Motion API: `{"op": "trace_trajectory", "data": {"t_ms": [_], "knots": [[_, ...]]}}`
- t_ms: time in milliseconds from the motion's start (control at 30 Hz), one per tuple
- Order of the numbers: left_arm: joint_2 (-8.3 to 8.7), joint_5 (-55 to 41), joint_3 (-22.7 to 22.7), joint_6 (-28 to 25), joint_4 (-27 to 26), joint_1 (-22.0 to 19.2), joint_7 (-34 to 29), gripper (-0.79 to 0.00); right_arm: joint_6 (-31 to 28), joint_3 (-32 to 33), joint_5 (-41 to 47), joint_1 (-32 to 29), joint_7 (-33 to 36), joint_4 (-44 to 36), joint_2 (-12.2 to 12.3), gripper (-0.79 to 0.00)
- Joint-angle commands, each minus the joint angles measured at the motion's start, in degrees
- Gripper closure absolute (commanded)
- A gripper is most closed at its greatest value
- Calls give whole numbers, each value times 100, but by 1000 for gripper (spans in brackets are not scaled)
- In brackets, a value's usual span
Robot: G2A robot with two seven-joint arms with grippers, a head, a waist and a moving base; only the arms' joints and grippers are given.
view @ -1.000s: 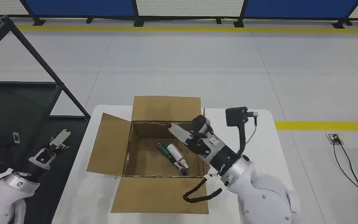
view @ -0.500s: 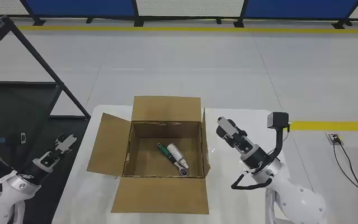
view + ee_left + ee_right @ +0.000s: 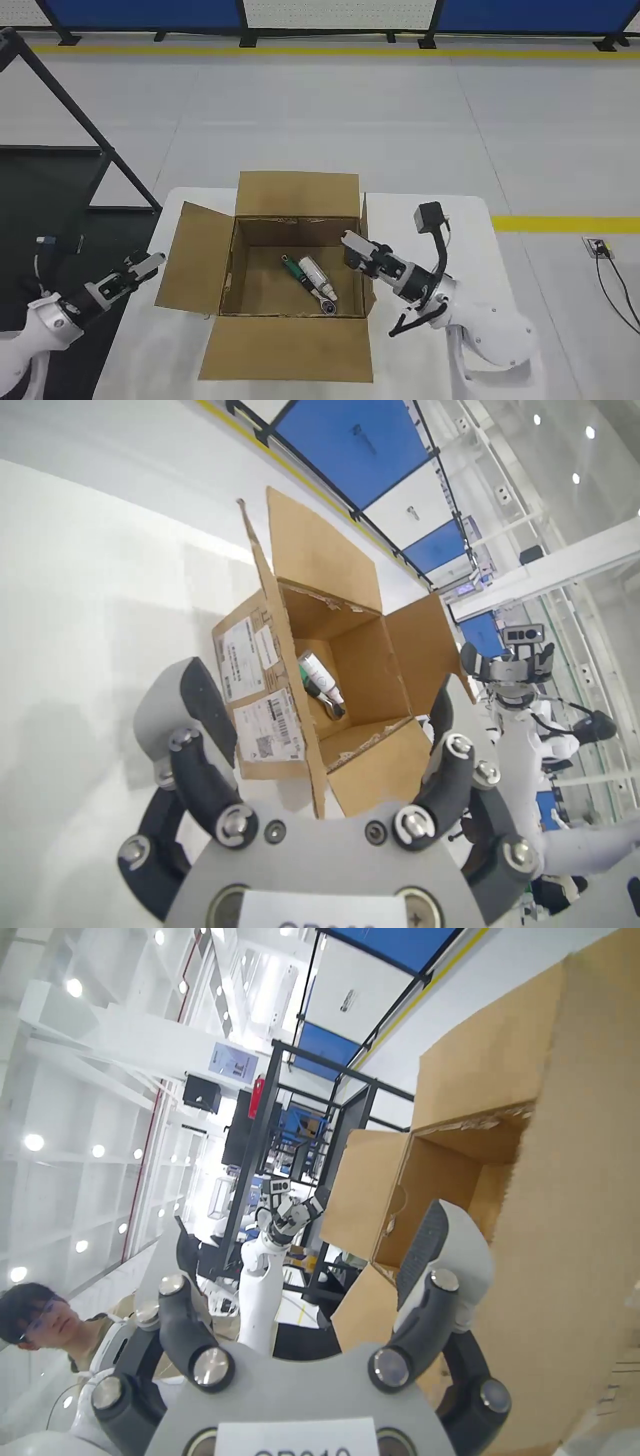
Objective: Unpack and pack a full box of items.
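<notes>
Cardboard, is it, that box?
— Yes, plain brown corrugated board, square-cornered and open at the top, standing in the middle of the smooth white table. The rims are ragged where paper has torn. Of its four flaps, the left, far and near ones fold outward, while the right one stands close to upright. White paper labels are stuck flat on the outer left wall.

What lies inside?
— On the box floor there is a white tube, round and smooth. Just beside it is a slimmer green thing with a dark tip. There is a shiny bit at the tube's near end, and I cannot tell whether it belongs to the tube or is a separate piece.

Which way do they point?
— Both lie flat with their long axes roughly parallel. They run on a slant from the far left of the floor toward the near right corner. The green thing's dark tip is at the near-right end.

And the grippers?
— The left gripper is at the table's left edge, near the tip of the left flap but apart from it. Its dark, rubbery fingers are spread wide with nothing between them. The right gripper sits at the top of the box's right wall, close against the upright flap. Its ribbed pads are spread as well, and it holds nothing.
</notes>
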Motion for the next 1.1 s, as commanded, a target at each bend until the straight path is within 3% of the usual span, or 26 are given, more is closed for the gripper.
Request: {"op": "trace_trajectory", "data": {"t_ms": [0,167,433,667,1067], "knots": [[24,-49,24,-86,-21,-27,-174,-785,-46,-34,13,22,-23,42,27,-785],[59,-97,44,-132,-21,-61,-149,-785,-463,19,118,-183,-544,-310,81,-785],[124,-139,-11,-74,162,-57,-146,-785,213,560,-500,-437,-871,-878,244,-785],[187,-36,183,-31,357,-213,-354,-785,512,256,-739,-281,-659,-479,339,-785],[250,-182,486,-257,-166,-206,-501,-785,200,-488,-396,64,-359,-95,440,-785]]}}
